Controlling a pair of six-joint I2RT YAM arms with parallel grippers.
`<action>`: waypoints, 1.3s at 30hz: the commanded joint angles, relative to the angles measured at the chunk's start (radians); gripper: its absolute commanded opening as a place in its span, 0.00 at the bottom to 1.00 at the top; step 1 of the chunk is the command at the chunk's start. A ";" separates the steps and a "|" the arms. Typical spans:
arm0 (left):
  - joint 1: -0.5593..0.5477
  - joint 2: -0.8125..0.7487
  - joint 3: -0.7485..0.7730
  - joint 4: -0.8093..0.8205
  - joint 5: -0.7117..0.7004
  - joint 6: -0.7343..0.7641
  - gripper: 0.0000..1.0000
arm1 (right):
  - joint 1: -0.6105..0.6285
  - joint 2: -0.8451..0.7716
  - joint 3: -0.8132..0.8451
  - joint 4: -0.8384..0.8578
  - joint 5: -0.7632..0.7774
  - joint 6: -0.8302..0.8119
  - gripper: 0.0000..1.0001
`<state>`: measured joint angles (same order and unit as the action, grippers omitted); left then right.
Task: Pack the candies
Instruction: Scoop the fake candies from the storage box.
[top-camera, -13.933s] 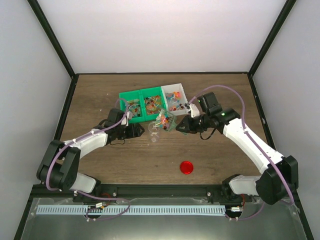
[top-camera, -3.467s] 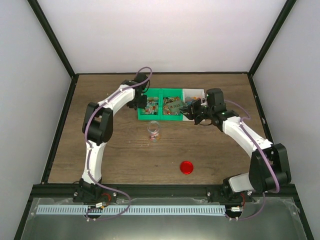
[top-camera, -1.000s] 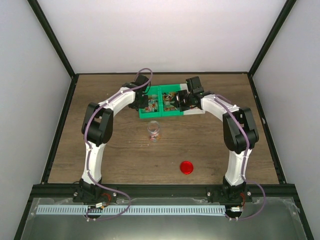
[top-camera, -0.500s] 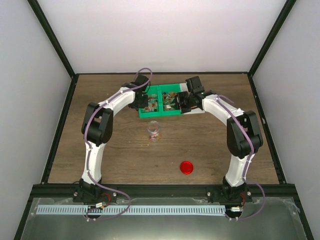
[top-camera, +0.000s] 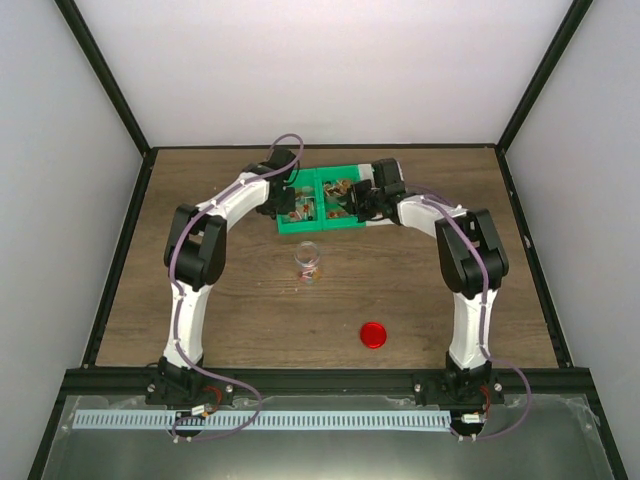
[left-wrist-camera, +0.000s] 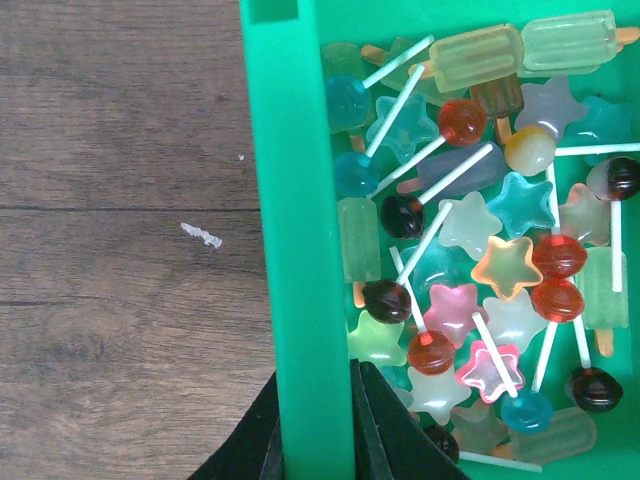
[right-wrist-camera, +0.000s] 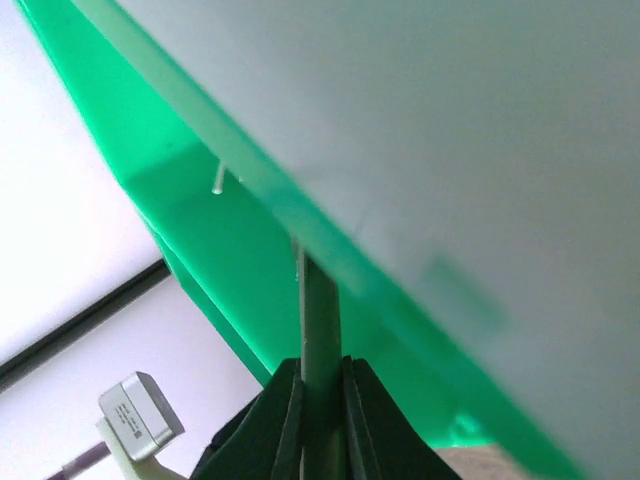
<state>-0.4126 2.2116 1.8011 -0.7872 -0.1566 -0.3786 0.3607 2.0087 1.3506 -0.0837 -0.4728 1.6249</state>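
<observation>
1. The left gripper (left-wrist-camera: 318, 400) is closed tight on the left side wall of the green tray (left-wrist-camera: 290, 200), with one finger outside the wall and one inside.
2. The right gripper (right-wrist-camera: 322, 375) is pinched almost shut on the thin handle of a clear scoop. The scoop reaches into the green tray's far compartment.
3. The candies (left-wrist-camera: 470, 250) are lollipops, stars and ice-lolly shapes. They lie heaped in the compartment just beside the left gripper's inner finger.
4. The clear jar (top-camera: 308, 262) stands well apart from both jaws, on the base side and roughly between them.
5. Risk: only the left grip is on the tray, so uneven lifting could twist a wall out of the jaws and spill the sweets.
6. Risk: the jar mouth is small, so tipping the tray toward it would likely scatter candies or topple the jar.
</observation>
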 joint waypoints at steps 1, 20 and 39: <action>-0.008 0.073 -0.006 -0.028 0.026 0.066 0.04 | -0.008 0.106 -0.066 0.147 -0.005 -0.060 0.01; 0.001 0.086 0.029 -0.047 0.035 -0.015 0.04 | -0.017 0.033 -0.386 0.784 -0.138 -0.156 0.01; 0.012 0.096 0.034 -0.043 0.068 -0.034 0.04 | -0.031 -0.095 -0.500 0.825 -0.122 -0.180 0.01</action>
<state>-0.3969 2.2375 1.8446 -0.8059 -0.1383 -0.4049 0.3351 1.9636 0.8566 0.7208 -0.5674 1.4742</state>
